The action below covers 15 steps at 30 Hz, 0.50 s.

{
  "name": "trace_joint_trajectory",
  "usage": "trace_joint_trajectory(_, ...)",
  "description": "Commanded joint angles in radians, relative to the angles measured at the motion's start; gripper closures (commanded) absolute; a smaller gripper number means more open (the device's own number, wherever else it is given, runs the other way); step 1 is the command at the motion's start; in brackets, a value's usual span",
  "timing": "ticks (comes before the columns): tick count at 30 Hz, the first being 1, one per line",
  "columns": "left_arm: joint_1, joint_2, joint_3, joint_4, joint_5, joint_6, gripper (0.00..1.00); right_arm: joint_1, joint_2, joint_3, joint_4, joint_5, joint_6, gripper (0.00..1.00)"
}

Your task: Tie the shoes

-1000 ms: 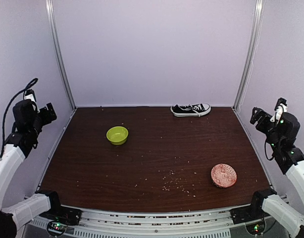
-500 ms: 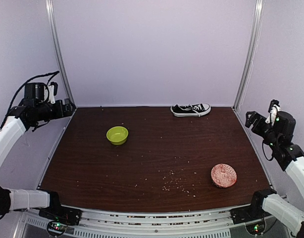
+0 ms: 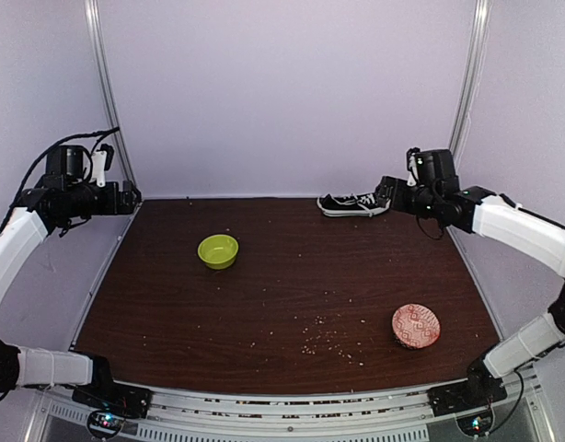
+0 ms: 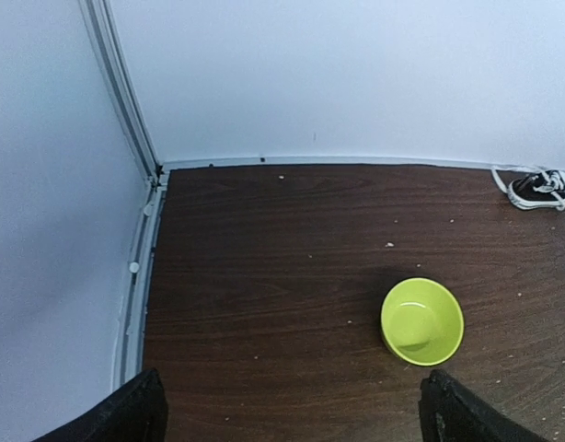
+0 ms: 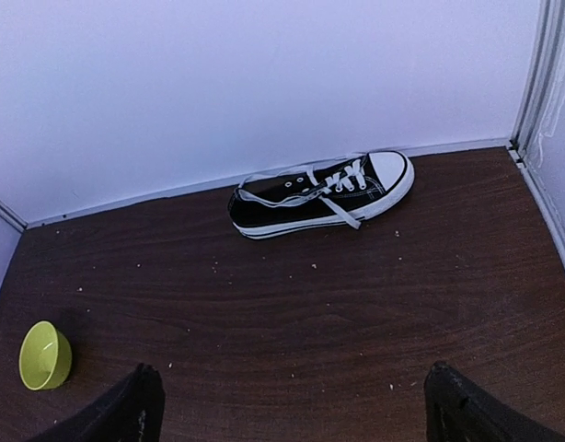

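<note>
You are looking at the sneaker resting on its sole at the far edge of the worktop, just beside the back wall, with its white laces lying loose; any label is too small for reading. The left pincer and the right pincer are both standing wide open and holding nothing.

We find even, soft light in all three views. Ahead of the left gripper, the green bowl throws a faint shadow leftward, and the far sneaker looks perhaps slightly soft.
</note>
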Motion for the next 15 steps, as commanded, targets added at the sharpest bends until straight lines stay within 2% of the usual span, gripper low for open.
trace_joint_trajectory(1, 0.001, -0.009, -0.012, 0.011, -0.108, 0.095, 0.02, 0.026, 0.213, 0.186, -0.08, 0.075, 0.031, 0.03)
trace_joint_trajectory(10, 0.001, 0.017, -0.037, 0.007, -0.124, 0.116, 0.02, 0.053, 0.661, 0.672, -0.206, 0.051, 0.087, 0.06)
trace_joint_trajectory(15, 0.001, 0.026, -0.036, 0.0, -0.126, 0.119, 0.02, 0.06, 0.938, 1.019, -0.307, 0.011, 0.17, 0.09)
